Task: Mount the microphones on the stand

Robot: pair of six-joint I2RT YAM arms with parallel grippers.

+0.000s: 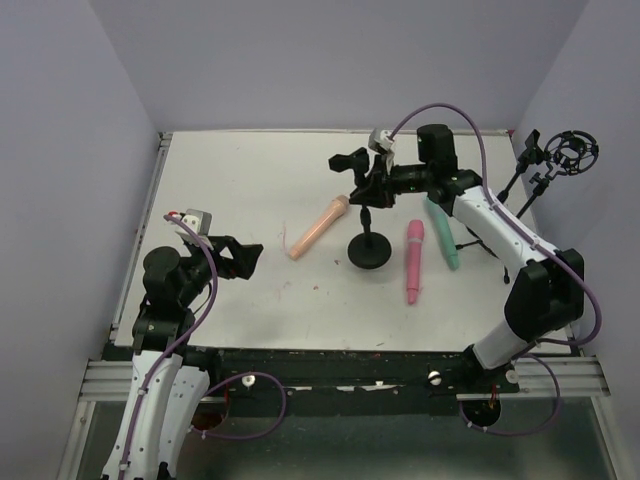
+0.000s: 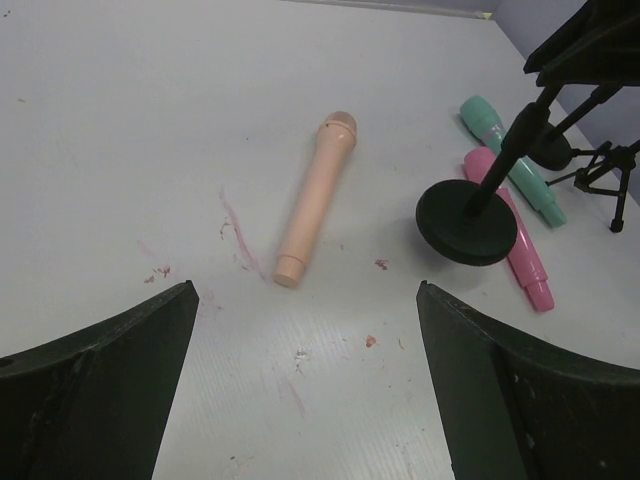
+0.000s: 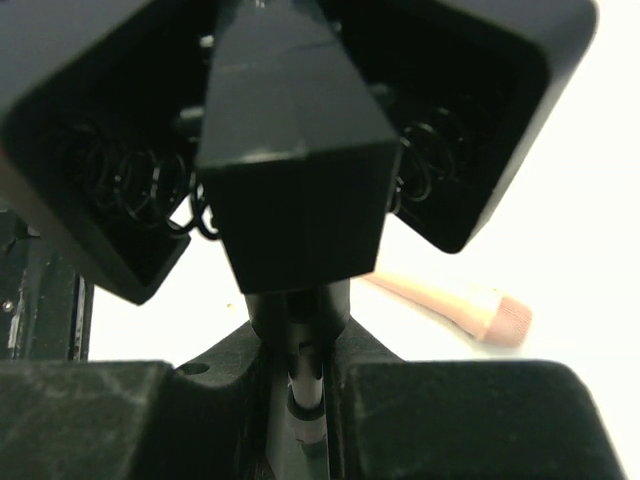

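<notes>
The left gripper (image 1: pixel 248 260) was wide open and held nothing. The peach microphone (image 1: pixel 318 227) lay flat near the stand (image 1: pixel 368 250). The right gripper (image 1: pixel 364 192) pinched the stand's top. The pink microphone (image 1: pixel 414 260) and green microphone (image 1: pixel 441 232) lay right of its base.

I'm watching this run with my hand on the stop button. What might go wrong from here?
The right gripper clamps the stand high on its pole, so a sideways pull might tip it. The pink microphone lies close beside its base and might get knocked or rolled.
</notes>
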